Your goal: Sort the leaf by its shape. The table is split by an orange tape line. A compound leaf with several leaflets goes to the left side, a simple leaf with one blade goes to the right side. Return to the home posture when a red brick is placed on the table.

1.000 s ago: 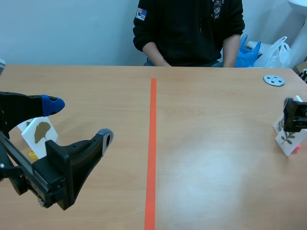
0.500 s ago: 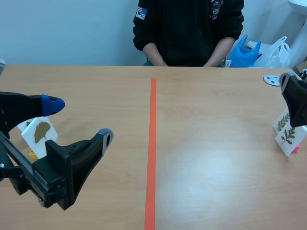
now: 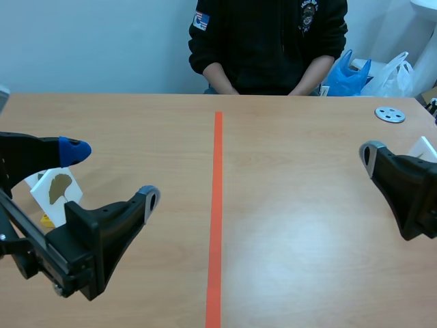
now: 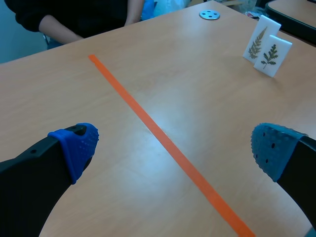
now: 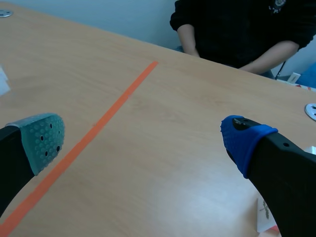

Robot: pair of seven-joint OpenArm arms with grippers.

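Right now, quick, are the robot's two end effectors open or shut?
Left end effector: open, holding nothing.
Right end effector: open, holding nothing.

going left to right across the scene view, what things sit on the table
card with a fan-shaped leaf → orange tape line → metal disc → white card, only its top corner showing

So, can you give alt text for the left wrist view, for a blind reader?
The open left gripper with blue pads hovers over a wooden table crossed by an orange tape line; two white leaf cards stand beyond it.
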